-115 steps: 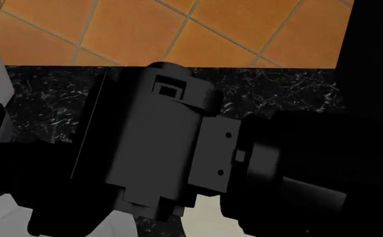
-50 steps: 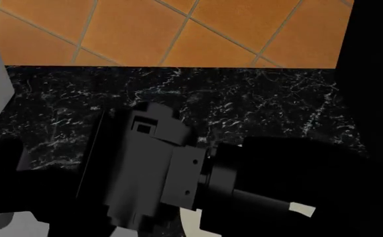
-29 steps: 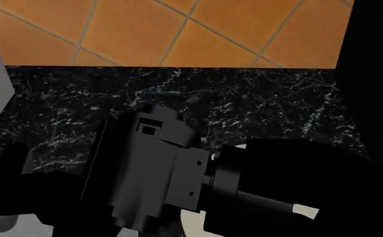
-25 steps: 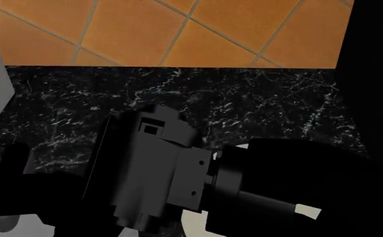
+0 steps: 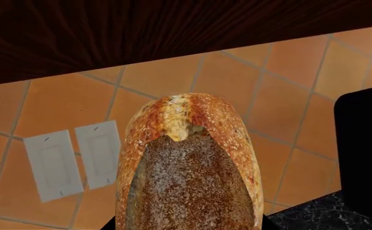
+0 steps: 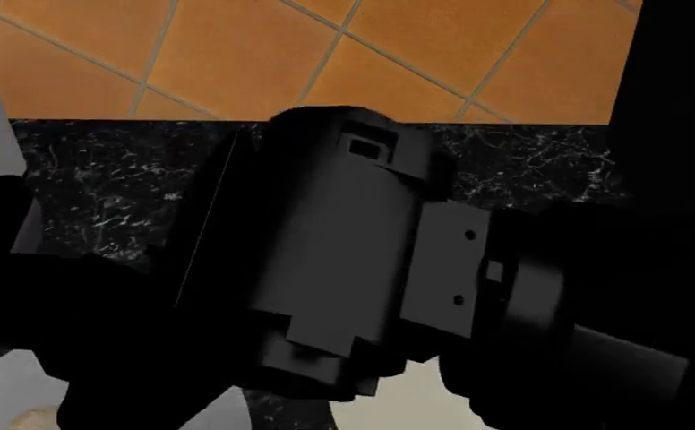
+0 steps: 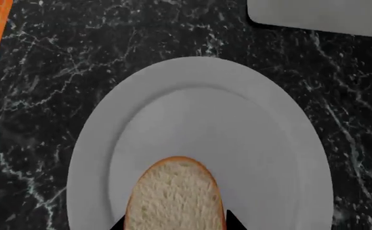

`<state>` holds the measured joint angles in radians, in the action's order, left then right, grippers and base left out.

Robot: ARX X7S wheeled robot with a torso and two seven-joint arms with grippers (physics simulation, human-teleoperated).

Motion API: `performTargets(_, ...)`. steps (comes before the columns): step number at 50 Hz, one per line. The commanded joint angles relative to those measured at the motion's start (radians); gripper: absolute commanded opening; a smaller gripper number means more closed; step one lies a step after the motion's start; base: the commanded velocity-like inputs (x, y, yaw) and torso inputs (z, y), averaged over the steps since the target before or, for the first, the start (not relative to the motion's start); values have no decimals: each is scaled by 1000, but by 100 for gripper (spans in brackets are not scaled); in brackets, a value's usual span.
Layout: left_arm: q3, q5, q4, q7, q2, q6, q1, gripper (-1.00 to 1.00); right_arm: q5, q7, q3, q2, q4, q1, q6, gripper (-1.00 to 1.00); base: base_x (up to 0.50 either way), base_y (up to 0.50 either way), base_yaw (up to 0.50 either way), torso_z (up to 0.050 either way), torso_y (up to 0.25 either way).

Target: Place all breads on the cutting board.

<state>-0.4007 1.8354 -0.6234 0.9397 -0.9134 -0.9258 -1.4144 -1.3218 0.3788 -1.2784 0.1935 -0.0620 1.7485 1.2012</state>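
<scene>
Loaf (image 5: 189, 167) first: the big crusty one fills the left wrist view, lifted against the tiled wall, apparently pinched by the left claw, though its fingers are out of view; it looks heavy and stiff with a rough crust, best gripped across its middle. Smaller and lighter, the pale slice (image 7: 175, 194) is over a white plate (image 7: 288, 143) on the black bench, soft-crumbed and easily crushed, so a gentle squeeze on its crust edges suits, and the right claw seems closed on it, though I cannot tell for sure.
</scene>
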Motion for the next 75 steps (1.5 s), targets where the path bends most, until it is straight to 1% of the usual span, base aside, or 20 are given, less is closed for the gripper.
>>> performTargets(1, 18, -8, -2, -16, 19, 19, 8, -100, -235, -336, 246, 101, -131, 70, 78, -100, 0, 0, 0, 0, 0)
performTargets(5, 19, -9, -2, -20, 19, 20, 8, -100, -349, -498, 288, 141, -179, 69, 66, -100, 0, 0, 0, 0, 0)
performTargets(10, 20, -12, -3, -31, 19, 20, 9, -100, -431, -638, 310, 186, -226, 57, 38, -100, 0, -1, 0, 0, 0)
performTargets(13, 19, -10, -2, -30, 19, 20, 9, -100, -484, -717, 332, 218, -257, 75, 19, -100, 0, 0, 0, 0, 0)
performTargets(18, 20, -3, 0, -26, 19, 27, 12, -100, -566, -912, 343, 289, -342, 119, -7, -100, 0, 0, 0, 0, 0)
performTargets(28, 38, 12, 1, -15, 22, 65, 38, -100, -647, -1202, 385, 396, -489, 106, -140, -100, 0, -1, 0, 0, 0)
performTargets(30, 43, 8, 0, -20, 24, 73, 44, -100, -642, -1235, 411, 417, -522, 78, -185, -100, 0, 0, 0, 0, 0)
performTargets(33, 47, 3, -2, -20, 25, 78, 48, -100, -566, -1260, 433, 438, -568, 8, -231, -100, 0, 0, 0, 0, 0)
performTargets(39, 51, -3, -5, -16, 26, 87, 53, -100, -402, -1386, 425, 473, -621, -42, -236, -100, 0, 0, 0, 0, 0)
performTargets(44, 63, -29, -13, -21, 29, 102, 66, -100, -261, -1439, 437, 498, -663, -101, -268, -100, 0, 0, 0, 0, 0)
performTargets(47, 70, -47, -19, -23, 30, 109, 72, -100, -243, -1536, 430, 497, -671, -97, -257, -100, 0, 0, 0, 0, 0)
performTargets(49, 70, -47, -19, -23, 30, 111, 73, -100, -241, -1543, 430, 496, -672, -96, -256, -100, 0, 0, 0, 0, 0)
performTargets(50, 77, -56, -22, -31, 33, 119, 79, -100, -391, -1693, 460, 642, -822, 44, -323, -100, 0, 0, 0, 0, 0)
performTargets(51, 77, -60, -23, -28, 33, 119, 80, -100, -541, -1779, 451, 643, -837, 41, -329, -100, 0, -3, 0, 0, 0)
performTargets(52, 79, -68, -26, -32, 33, 121, 81, -100, -587, -1778, 445, 645, -841, 21, -329, -100, 0, -3, 0, 0, 0)
performTargets(53, 77, -92, -32, -36, 32, 113, 76, -100, -549, -1770, 437, 640, -831, -5, -322, -100, 0, -3, 0, 0, 0)
performTargets(57, 82, -83, -30, -30, 34, 125, 84, -100, -458, -1743, 436, 632, -822, -52, -321, -100, 0, -1, 0, 0, 0)
performTargets(63, 83, -58, -24, -13, 34, 135, 89, -100, -437, -1774, 445, 652, -858, -71, -335, -100, 0, 33, 0, 0, 0)
performTargets(67, 83, -55, -23, -15, 35, 137, 90, -100, -378, -1756, 440, 643, -846, -105, -336, -100, -251, 482, 0, 0, 0)
performTargets(75, 87, -65, -26, -21, 36, 141, 94, -100, -415, -1780, 442, 654, -869, -94, -343, -100, -336, 465, 0, 0, 0)
